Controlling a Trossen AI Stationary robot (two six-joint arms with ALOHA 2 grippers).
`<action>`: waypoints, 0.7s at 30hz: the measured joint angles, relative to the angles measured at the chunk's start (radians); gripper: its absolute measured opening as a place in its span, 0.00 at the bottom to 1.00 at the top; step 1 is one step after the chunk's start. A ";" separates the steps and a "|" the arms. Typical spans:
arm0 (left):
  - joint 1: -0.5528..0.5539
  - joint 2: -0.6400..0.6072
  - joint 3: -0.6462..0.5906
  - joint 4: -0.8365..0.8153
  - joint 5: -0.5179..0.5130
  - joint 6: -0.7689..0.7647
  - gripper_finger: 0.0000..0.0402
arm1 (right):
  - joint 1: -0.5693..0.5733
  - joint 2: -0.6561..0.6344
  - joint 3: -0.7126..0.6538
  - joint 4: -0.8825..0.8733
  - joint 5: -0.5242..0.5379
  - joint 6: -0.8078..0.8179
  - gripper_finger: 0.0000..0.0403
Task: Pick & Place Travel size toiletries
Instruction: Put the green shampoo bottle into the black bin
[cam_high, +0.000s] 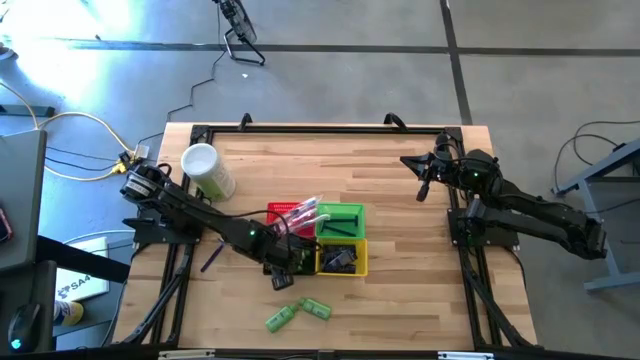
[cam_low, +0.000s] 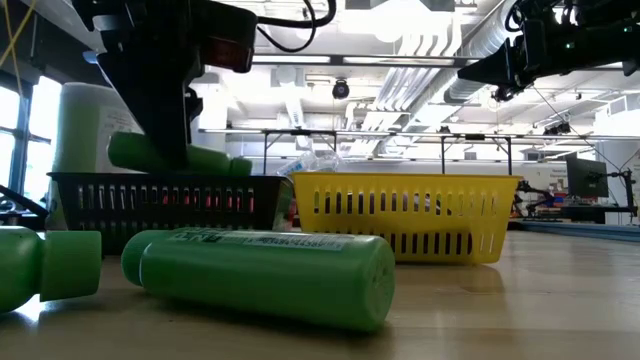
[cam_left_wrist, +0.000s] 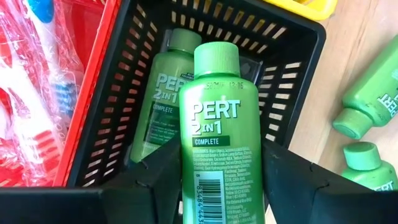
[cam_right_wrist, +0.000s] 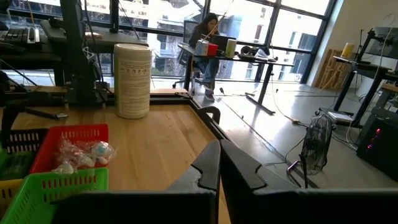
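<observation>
So the left gripper (cam_left_wrist: 217, 177) had its two fingers (cam_left_wrist: 152, 180) clamped on the lower body of a green Pert bottle (cam_left_wrist: 217, 118), cap pointing out ahead of the fingertips, hanging right over the black basket (cam_left_wrist: 298, 68). Just past the tips, another green bottle (cam_left_wrist: 163, 99) was already lying in the basket's bottom. My guess is that's where things could've gone sideways: let go from there and the held bottle probably lands on the one underneath, rolls, and ends up leaning on the basket wall or hopping the rim. The grip also sat low on a smooth round body, so it could've pivoted between the pads. Off to one side of the fingers sat the red basket (cam_left_wrist: 93, 81) with wrapped toothbrushes (cam_left_wrist: 37, 93), and on the other side two more green bottles (cam_left_wrist: 370, 99) lay on the bare table (cam_left_wrist: 348, 43), not yet picked. The right gripper (cam_right_wrist: 219, 165) was parked well away near the far table edge, fingers pressed together, holding nothing
</observation>
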 joint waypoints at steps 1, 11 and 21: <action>0.000 0.000 0.000 -0.001 0.000 0.000 0.47 | 0.000 0.000 0.000 0.000 0.000 0.000 0.01; 0.000 0.000 0.000 -0.004 -0.006 0.015 0.63 | 0.000 0.000 0.000 0.000 0.000 0.000 0.01; 0.000 0.000 0.001 -0.004 -0.003 0.053 0.46 | 0.000 0.000 0.000 0.000 0.000 0.000 0.01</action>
